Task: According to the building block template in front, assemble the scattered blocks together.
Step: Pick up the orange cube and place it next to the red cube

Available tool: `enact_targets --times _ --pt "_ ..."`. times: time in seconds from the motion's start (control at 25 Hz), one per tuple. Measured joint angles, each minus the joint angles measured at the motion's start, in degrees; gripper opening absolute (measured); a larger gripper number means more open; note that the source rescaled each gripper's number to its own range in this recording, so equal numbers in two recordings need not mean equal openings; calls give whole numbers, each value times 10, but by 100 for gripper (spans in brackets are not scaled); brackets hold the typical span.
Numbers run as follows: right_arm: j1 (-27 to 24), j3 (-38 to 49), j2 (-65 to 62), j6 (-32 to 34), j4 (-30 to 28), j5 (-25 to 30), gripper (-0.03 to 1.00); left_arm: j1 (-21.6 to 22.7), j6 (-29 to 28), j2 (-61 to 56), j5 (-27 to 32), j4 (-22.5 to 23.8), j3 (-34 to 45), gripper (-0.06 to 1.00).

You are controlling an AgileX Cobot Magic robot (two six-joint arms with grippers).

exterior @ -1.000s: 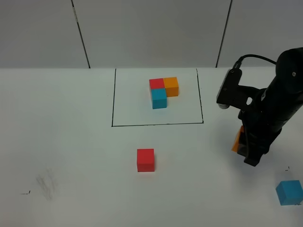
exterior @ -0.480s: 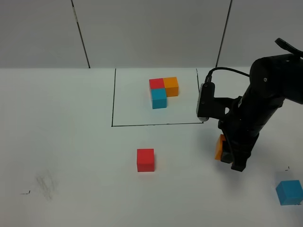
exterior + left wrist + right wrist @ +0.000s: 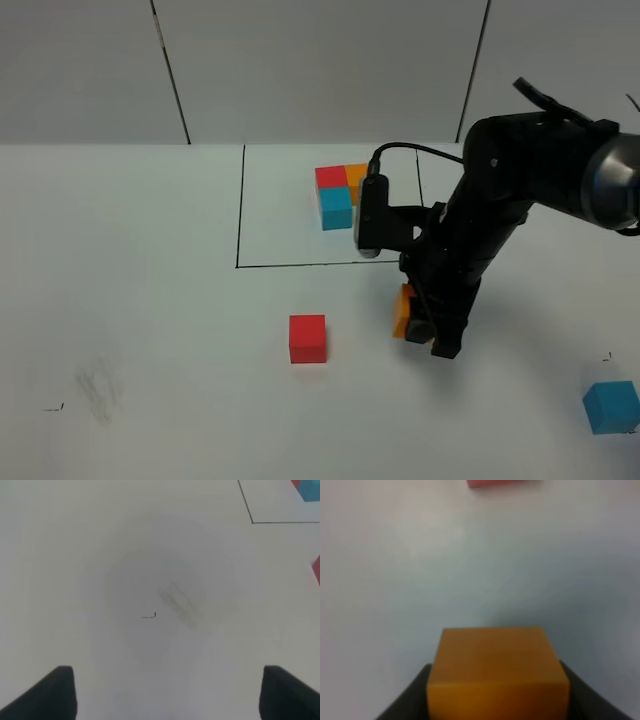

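two loose cubes lay on the white desk (image 3: 150,250) in the high view. the red cube (image 3: 308,338) sat at 6 o'clock from the building block template (image 3: 337,195), outside the thin black frame (image 3: 240,210) and well apart from it. the orange cube (image 3: 404,311) was clamped in the right jaws and tilted. it hung at 3 o'clock from the red cube, near it, with a clear gap between them. it was held above the desk. the right arm (image 3: 500,190) reached in from 3 o'clock across the frame's near right corner, and its wrist hid part of the template's own orange block. the light blue cube (image 3: 611,406) rested alone toward the desk's 4 o'clock corner, well apart from the others. in the template, red stood at the back, with orange touching it at 3 o'clock and blue touching it at 6 o'clock.

the right wrist view showed the orange cube (image 3: 497,672) gripped between two dark fingers (image 3: 407,702), and a sliver of the red cube (image 3: 497,482) lay beyond it. the left jaws stood wide, their fingers (image 3: 57,695) held far apart over desk that carried a faint grey smudge (image 3: 177,602) and a small black mark (image 3: 149,616).
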Motion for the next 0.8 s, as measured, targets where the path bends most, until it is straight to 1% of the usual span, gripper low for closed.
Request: enact_targets --times 0.12,0.32,0.6,0.72,0.8 --pt "11 -4 13 -7 0 -2 0 0 0 0 0 0 0 79" --pt "13 -34 39 -8 0 1 0 0 0 0 0 0 0 79" --pt "13 -83 74 -8 0 27 0 0 0 0 0 0 0 79" --pt "22 -86 78 -7 -7 27 0 0 0 0 0 0 0 79" --pt "33 -86 78 1 -23 26 0 0 0 0 0 0 0 79"
